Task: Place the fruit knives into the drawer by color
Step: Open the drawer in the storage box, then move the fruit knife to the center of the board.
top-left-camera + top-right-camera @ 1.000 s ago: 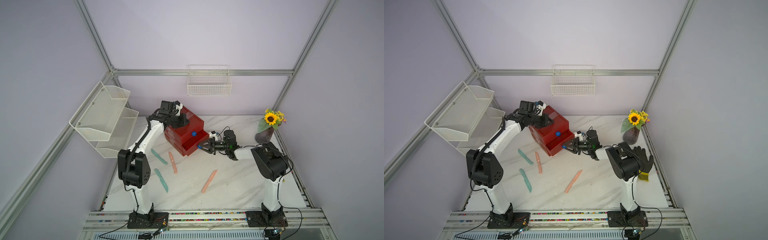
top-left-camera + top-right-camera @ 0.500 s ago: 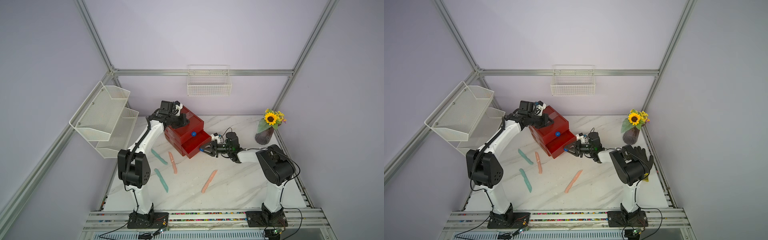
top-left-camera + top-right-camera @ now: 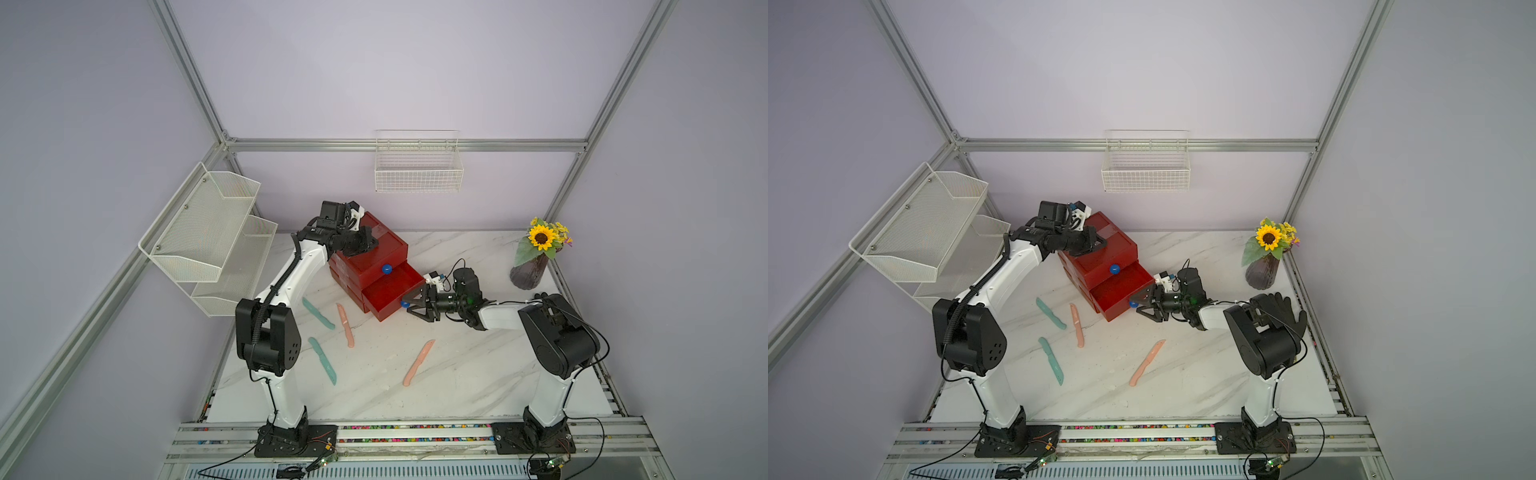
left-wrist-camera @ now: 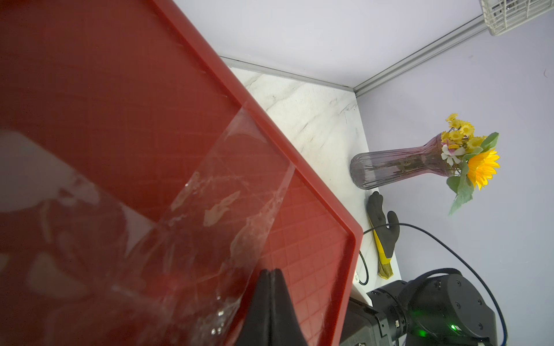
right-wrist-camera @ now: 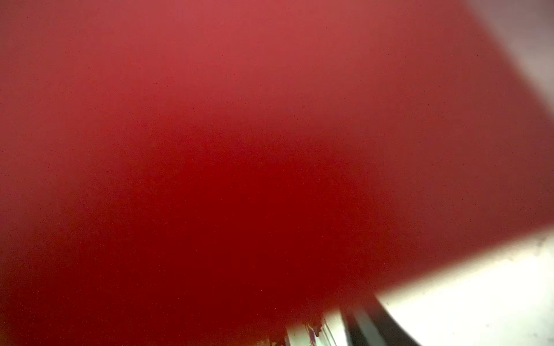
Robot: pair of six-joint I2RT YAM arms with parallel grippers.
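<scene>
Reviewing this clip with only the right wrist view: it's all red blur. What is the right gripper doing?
Observer: In both top views the right gripper stands open, jaws either side of the blue knob of a pulled-out drawer.
Operator: Anything in that drawer?
Observer: No knife shows inside; two teal knives and two pink knives lie on the table.
Operator: And the left gripper?
Observer: The left gripper is shut, tips on the red cabinet's top.

Open tabletop (image 3: 478, 374) right of the scattered knives (image 3: 417, 362); pulled-out drawer (image 3: 388, 286) open from above, its front crowded by the right gripper (image 3: 409, 305); left gripper (image 3: 371, 244) atop cabinet (image 3: 365, 270).
</scene>
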